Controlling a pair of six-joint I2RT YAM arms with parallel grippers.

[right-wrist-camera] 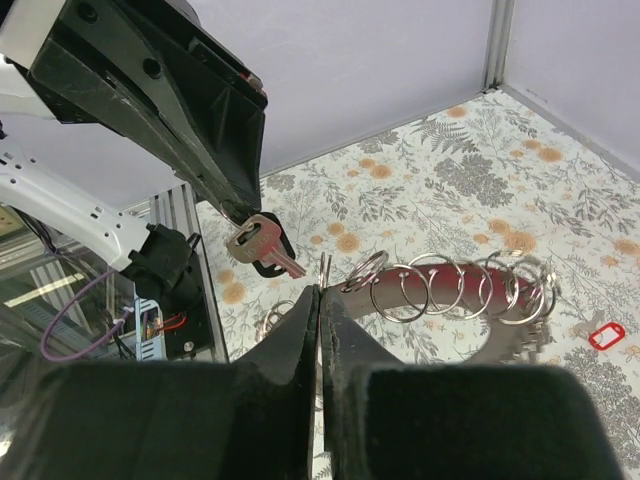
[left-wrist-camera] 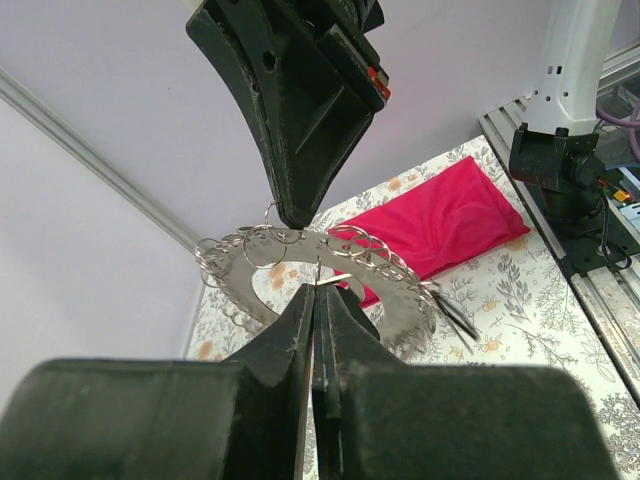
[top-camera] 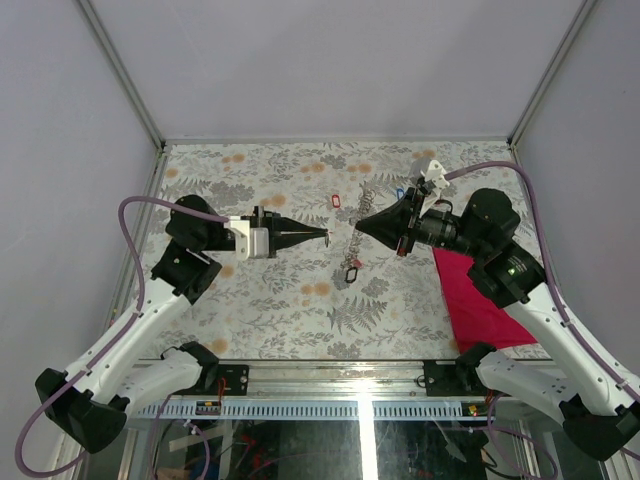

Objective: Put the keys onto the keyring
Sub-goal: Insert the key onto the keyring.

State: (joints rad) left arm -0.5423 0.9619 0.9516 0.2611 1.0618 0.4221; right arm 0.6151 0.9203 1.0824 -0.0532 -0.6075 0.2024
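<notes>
Two arms meet tip to tip above the bench (top-camera: 250, 310). Our right fingers (right-wrist-camera: 318, 300) pinch the keyring (right-wrist-camera: 450, 290) at its edge. Our left fingers (left-wrist-camera: 318, 300) clamp a key (right-wrist-camera: 262, 248), its blade pointing at the keyring's small rings just ahead. We judge the left fingers thread next.

Left arm (top-camera: 120, 347), right arm (top-camera: 565, 330): white links, black joints. Purple cable (top-camera: 150, 199) along each. Left pincer (top-camera: 325, 237), right pincer (top-camera: 360, 227): black, tapered.

Red cloth (top-camera: 480, 300), floral-patterned table (top-camera: 270, 300)
</notes>
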